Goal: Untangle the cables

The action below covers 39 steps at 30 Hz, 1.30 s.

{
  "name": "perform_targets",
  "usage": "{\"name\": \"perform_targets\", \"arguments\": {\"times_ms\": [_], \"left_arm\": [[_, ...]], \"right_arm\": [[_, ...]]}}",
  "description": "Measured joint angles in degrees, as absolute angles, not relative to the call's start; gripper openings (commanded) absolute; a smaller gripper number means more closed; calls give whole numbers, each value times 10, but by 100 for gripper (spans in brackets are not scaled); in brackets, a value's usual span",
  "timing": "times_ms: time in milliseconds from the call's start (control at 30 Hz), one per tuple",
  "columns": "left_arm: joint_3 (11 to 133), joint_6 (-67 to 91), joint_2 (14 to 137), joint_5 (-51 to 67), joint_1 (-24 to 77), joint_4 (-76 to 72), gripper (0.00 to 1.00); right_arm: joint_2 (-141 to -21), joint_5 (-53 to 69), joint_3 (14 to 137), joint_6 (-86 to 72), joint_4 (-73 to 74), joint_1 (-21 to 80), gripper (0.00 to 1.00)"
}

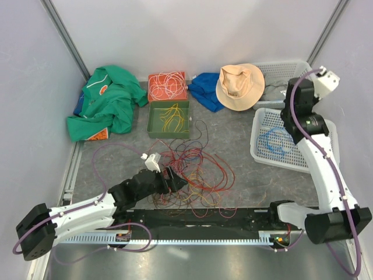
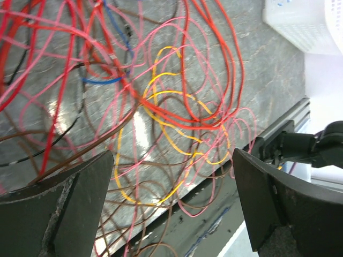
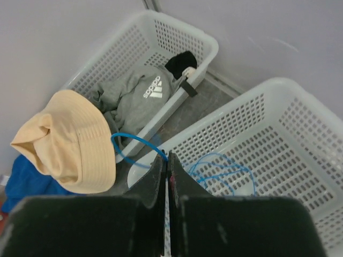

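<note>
Reaches low across the table (image 1: 245, 140) with the left gripper (image 2: 171, 160), jaws spread wide just above the tangled cables (image 1: 195, 172) at mid-table. Holds the right gripper (image 3: 166, 160) raised over the white basket (image 3: 300, 139), 2 fingers (image 3: 150, 182) pressed together on a blue cable (image 3: 131, 140).

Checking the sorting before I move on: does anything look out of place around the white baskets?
No. One loop of the blue cable is held up by the right gripper above the nearer white basket; the rest lies inside.
</note>
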<state>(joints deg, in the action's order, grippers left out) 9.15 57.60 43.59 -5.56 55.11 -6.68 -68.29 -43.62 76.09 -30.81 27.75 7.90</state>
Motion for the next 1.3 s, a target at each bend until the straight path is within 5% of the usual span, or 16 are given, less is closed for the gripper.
{"name": "perform_targets", "arguments": {"times_ms": [400, 433, 533, 700, 1000, 1300], "left_arm": [[79, 590, 428, -63, 551, -41, 97], [78, 591, 427, -64, 551, -40, 97], [74, 592, 423, -65, 551, -33, 99], [74, 592, 407, -71, 551, -21, 100], [87, 589, 364, -102, 552, 46, 100], [190, 561, 357, -163, 552, 145, 100]], "right_arm": [[-590, -388, 541, -446, 255, 10, 3], [-590, -385, 523, -452, 251, 8, 25], [-590, -373, 470, -465, 242, 5, 66], [-577, -343, 444, -461, 228, 5, 90], [-481, -340, 519, -429, 214, 103, 97], [-503, -284, 516, -309, 130, 375, 98]]}}
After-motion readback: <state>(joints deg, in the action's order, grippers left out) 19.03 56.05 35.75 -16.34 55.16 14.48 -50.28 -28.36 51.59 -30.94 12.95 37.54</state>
